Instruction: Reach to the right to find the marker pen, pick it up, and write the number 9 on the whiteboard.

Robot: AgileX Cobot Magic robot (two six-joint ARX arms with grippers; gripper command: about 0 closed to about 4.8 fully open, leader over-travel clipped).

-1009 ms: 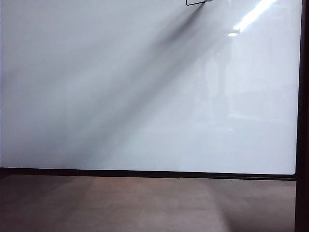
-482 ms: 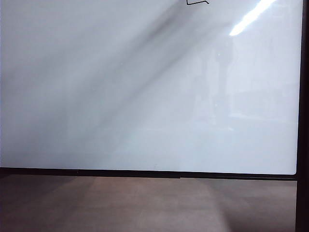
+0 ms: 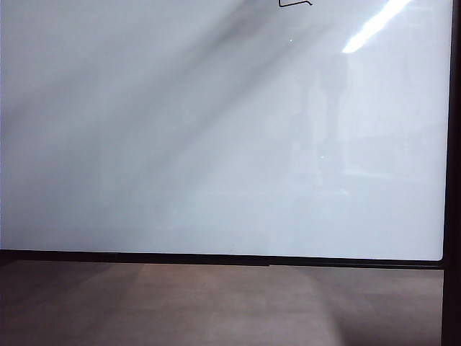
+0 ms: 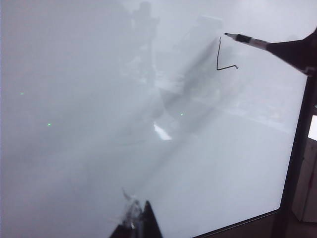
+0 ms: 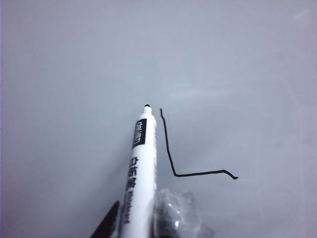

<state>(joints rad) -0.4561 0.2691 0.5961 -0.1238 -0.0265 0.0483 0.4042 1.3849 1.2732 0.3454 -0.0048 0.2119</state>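
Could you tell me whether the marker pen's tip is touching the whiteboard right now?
Cannot tell: the right wrist view shows the marker pen, gripped by the right gripper, beside the drawn line, whiteboard contact unclear.

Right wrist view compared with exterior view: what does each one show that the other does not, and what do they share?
Only the right wrist view shows the white marker pen with black label held in the right gripper, its jaws shut on the barrel, and the upright stroke of the thin black drawn line.

Only the exterior view shows the whiteboard's thin black frame and the brown surface below it; neither gripper appears.

Both show the glossy white whiteboard and the line's base stroke.
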